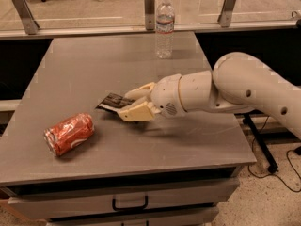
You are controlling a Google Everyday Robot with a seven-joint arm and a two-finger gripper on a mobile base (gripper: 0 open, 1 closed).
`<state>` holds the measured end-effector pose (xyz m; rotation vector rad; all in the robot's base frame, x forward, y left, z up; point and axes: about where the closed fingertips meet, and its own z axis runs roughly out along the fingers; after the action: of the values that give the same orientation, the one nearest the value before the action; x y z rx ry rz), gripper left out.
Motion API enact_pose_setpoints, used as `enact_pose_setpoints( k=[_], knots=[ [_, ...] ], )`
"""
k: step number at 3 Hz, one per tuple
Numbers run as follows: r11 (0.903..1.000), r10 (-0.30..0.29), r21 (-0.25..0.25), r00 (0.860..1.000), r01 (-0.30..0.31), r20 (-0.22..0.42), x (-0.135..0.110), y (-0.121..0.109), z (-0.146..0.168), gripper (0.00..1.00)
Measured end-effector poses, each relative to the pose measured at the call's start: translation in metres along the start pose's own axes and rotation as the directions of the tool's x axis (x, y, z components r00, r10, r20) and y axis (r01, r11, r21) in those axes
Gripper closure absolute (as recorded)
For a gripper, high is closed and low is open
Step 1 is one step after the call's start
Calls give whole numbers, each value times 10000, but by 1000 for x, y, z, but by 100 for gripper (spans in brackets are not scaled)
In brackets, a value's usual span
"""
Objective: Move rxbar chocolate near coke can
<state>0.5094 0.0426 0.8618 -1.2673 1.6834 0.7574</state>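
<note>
Pinching the rxbar chocolate (111, 100) by one end, the gripper (129, 103) is hovering over the counter (94, 60); the coke can (69, 133) is lying sideways nearby, apart.

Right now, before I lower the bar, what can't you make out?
Camera view:
- rxbar chocolate: its right end is hidden inside the gripper, which is shut on it.
- Whether the bar touches the table: cannot tell.
- The bar's label print: too small.
- The arm: cut off by the right edge.
</note>
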Motion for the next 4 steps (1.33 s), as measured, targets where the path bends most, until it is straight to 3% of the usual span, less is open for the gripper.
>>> enact_pose_setpoints(
  k=[1, 2, 4],
  knots=[
    [9957, 128, -920, 9999, -117, 113, 3, 24, 13, 82],
    [9926, 159, -1202, 9999, -150, 68, 9, 32, 18, 59],
    [9920, 84, -1257, 9999, -71, 97, 11, 33, 21, 12]
  ],
)
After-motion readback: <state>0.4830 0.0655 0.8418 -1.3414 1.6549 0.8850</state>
